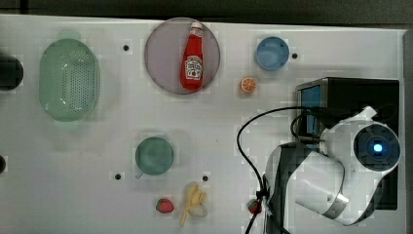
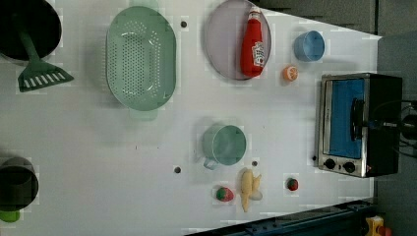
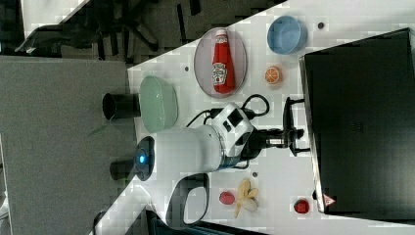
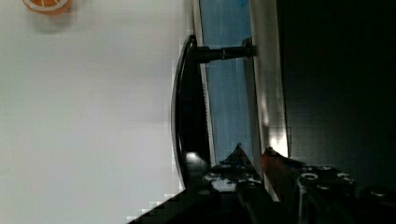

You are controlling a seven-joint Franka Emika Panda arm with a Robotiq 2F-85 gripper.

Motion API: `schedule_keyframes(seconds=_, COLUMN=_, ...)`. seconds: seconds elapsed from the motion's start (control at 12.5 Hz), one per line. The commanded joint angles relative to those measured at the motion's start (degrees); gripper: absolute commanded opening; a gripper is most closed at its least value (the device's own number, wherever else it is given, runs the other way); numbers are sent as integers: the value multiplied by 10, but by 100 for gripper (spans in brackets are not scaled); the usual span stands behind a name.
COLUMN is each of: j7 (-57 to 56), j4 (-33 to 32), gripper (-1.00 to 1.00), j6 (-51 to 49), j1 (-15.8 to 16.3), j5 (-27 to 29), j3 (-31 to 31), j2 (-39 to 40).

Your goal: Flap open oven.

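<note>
One arm in the scene, a white Franka arm [image 1: 336, 170], reaching over the black-topped toaster oven [image 1: 350, 87] so that the gripper [image 4: 254, 156] sits at the oven's front, right at the black bar handle [image 4: 187, 107] of the door. Gripper state: the two fingertips [image 4: 239, 154] stand a narrow gap apart, and the silver front frame [image 4: 268, 93] shows through that gap. Contact between finger and bar cannot be read, nor whether the handle is clamped between the tips. Blue-tinted glass door [image 4: 224, 93] lies directly ahead of the fingertips, flush in its frame, i.e. not yet flapped down. In the left view the gripper [image 2: 366, 123] is at the handle [image 2: 355, 115] near the middle of its length, and the black knobs [image 2: 339, 164] sit along the frame off to one side of it. The oven stands on a white table [image 1: 122, 122], at the end where the arm works. Nearest loose item to the gripper is an orange half [image 1: 248, 85]; a small red fruit [image 1: 254, 206] lies near the arm's cable. Farther from the gripper: a blue bowl [image 1: 272, 53], a ketchup bottle [image 1: 193, 56] lying on a round plate [image 1: 160, 63], a green mug [image 1: 154, 155], a peeled banana [image 1: 195, 201] and a strawberry [image 1: 164, 205]. Farthest off, dark pots beyond a green colander [image 1: 68, 80].
</note>
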Motion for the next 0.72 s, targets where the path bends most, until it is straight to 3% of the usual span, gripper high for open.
schedule_keyframes(seconds=0.08, j7=-26, j4=-5, gripper=-65, j6=35, j1=4, j5=-2, j3=9, j2=24)
schedule_keyframes(seconds=0.56, j7=10, j4=-10, gripper=-65, j6=48, j1=18, j5=-7, j3=34, j2=44)
schedule_keyframes(seconds=0.72, j7=44, j4=-14, gripper=-65, j6=47, j1=27, j5=-39, j3=50, j2=44)
